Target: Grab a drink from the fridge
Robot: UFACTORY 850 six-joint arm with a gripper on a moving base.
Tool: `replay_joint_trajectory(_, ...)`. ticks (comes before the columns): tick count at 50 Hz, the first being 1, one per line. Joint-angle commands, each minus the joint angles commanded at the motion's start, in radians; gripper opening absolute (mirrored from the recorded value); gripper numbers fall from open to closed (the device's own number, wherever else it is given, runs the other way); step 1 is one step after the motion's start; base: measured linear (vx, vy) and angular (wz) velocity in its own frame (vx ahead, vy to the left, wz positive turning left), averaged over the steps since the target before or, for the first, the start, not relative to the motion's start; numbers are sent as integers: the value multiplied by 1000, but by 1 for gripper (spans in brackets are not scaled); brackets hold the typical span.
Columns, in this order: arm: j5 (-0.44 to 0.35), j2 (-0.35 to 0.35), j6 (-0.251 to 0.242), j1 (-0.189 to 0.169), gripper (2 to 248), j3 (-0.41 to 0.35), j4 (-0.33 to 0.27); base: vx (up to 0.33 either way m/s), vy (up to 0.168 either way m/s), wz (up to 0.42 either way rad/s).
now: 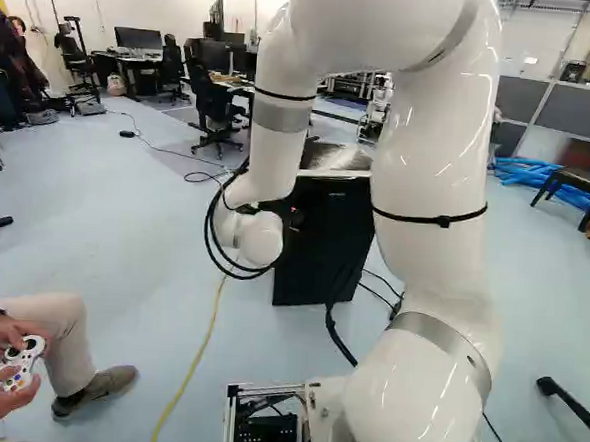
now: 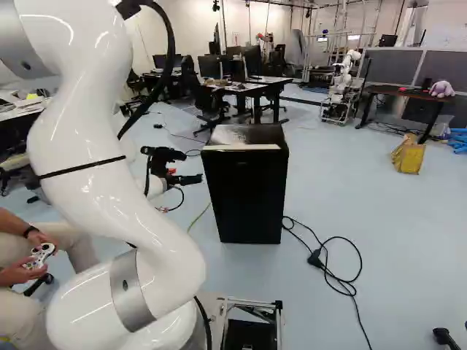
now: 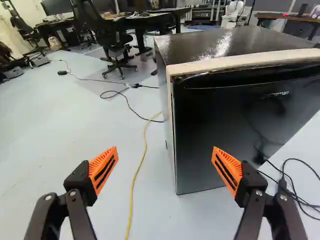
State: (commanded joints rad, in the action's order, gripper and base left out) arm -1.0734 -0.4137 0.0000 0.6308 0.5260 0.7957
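Note:
A small black fridge (image 2: 246,191) stands on the floor ahead of the base, its door shut; no drink shows. In the right base view my gripper (image 2: 188,169) is just beside the fridge's upper part, near its edge. The wrist view has the gripper (image 3: 164,170) open, its orange pads wide apart with nothing between them. Ahead of it is the fridge (image 3: 225,125), the front door's vertical edge lying between the two fingers' directions. In the left base view the arm partly covers the fridge (image 1: 324,238).
Black cables (image 2: 328,270) lie on the floor beside the fridge, and a yellow cable (image 1: 199,350) runs past its other side. A seated person's hands hold a controller (image 1: 22,365) close to the base. Desks and chairs stand behind, with another robot (image 2: 341,87) farther back.

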Motion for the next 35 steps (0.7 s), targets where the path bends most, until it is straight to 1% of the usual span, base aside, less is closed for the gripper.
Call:
replay_joint_trajectory(21,-36,-59,0,42,247,82,128,0,0,0)
replay_joint_trajectory(35,-49,-94,0,48,247,135,212,0,0,0)
